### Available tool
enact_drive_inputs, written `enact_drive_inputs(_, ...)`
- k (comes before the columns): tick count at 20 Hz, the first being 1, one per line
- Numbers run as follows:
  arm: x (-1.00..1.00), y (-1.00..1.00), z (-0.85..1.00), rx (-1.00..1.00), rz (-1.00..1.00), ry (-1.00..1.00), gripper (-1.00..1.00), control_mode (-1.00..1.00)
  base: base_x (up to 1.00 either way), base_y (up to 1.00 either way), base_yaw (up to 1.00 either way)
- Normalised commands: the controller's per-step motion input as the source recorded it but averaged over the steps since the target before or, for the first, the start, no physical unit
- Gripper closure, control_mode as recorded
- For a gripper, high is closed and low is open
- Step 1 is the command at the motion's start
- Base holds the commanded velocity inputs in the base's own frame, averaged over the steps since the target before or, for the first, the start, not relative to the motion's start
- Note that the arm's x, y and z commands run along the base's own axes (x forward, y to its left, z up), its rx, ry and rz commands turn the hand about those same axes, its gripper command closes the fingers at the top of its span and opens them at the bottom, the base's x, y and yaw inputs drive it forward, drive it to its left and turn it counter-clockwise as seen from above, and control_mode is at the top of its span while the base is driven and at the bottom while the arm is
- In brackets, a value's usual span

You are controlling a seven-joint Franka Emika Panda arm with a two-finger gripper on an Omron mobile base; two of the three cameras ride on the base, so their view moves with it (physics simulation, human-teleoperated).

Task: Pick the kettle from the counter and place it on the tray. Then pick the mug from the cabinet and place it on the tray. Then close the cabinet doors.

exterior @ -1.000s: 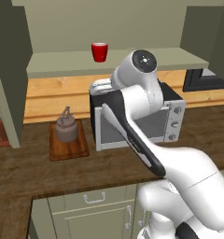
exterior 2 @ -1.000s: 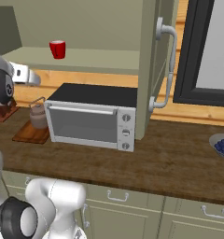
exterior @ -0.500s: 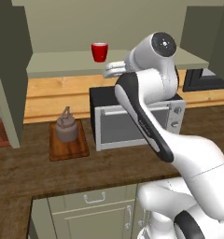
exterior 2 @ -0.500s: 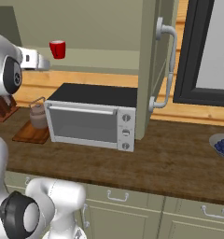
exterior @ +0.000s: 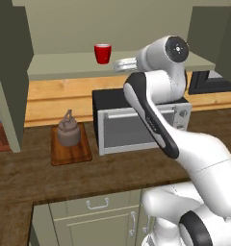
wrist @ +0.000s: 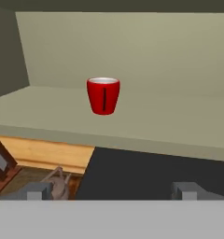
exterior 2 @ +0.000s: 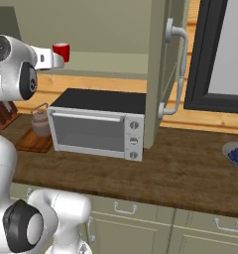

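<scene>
Over at the far left, the open cabinet door hangs down past the shelf edge and reaches the counter, with a knife block just beside it. Next along, the kettle sits upright on the tray, close to the board's back edge, with bare wood in front of it and a narrow strip of worktop between the tray and the toaster oven. Above, the red mug stands alone on the cabinet shelf, set back from the front lip, with open shelf to both sides and behind it. The gripper hangs level with the shelf, just right of the mug and short of it, over the oven's black top; its fingers are spread wide with nothing between them, and the mug sits well ahead of them, apart. Further right, the other cabinet door stands swung out, its silver bar handle facing the window, and a bowl of blueberries rests near the counter's right end.
</scene>
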Motion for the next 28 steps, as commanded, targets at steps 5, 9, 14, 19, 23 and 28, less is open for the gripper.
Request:
enact_drive_inputs(5,0.32,-0.09,0.19,0.01,0.0,0.02,-1.0,-1.0,0.0,0.0,0.0)
enact_drive_inputs(9,0.4,0.0,0.03,0.0,0.0,0.0,-1.0,-1.0,0.0,0.0,0.0)
enact_drive_inputs(14,0.34,0.09,-0.01,0.0,0.0,0.0,-1.0,-1.0,0.0,0.0,0.0)
enact_drive_inputs(19,0.42,0.1,0.0,0.0,0.0,0.01,-1.0,-1.0,0.0,0.0,0.0)
enact_drive_inputs(23,0.49,0.23,-0.1,0.0,0.0,0.1,-1.0,-1.0,0.0,0.0,0.0)
enact_drive_inputs(28,0.43,0.22,-0.13,0.0,0.02,0.13,-1.0,-1.0,0.0,0.0,0.0)
